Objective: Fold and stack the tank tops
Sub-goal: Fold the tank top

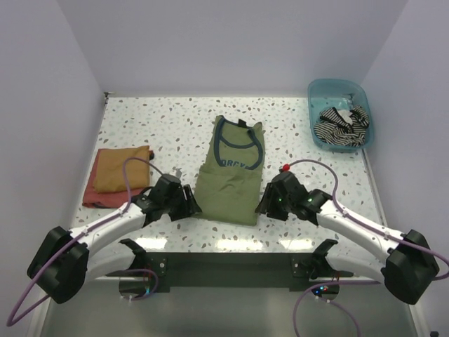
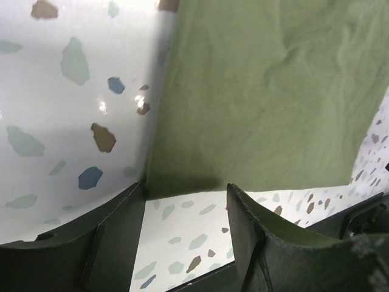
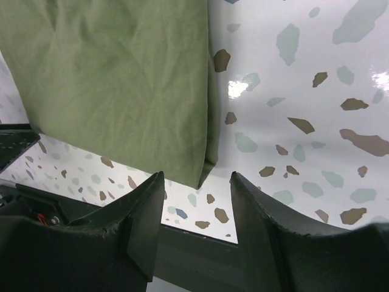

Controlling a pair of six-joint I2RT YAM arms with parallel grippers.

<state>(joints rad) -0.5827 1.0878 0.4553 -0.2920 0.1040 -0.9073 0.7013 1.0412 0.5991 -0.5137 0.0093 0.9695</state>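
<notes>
Olive-green tank top [image 1: 230, 175] is lying flat in the middle of the speckled table [image 1: 154, 119], neck end toward the back wall, with the navy trim showing. There's a print on the chest, but the letters are too small for me to read properly. The striped tank top [image 1: 342, 124] is bunched up in the teal bin [image 1: 330, 91] at the far right corner, so crumpled I can't tell which end is which. Off to the left, an orange cloth [image 1: 121, 168] sits folded on a reddish cloth [image 1: 95, 198], which is mostly covered.

From above you can only partly see the jaws because the wrist housings hide the rest. The wrist cams sort that out, though they only catch the near end of the green top. Left pincer [image 2: 185, 194]: jaws well apart, the green top's near edge between them. The top's near left corner is right by one jaw tip, and I can't tell if it's touching. Right pincer [image 3: 196, 182]: spread and empty, with the near right corner of the fabric at the mouth of the gap.
</notes>
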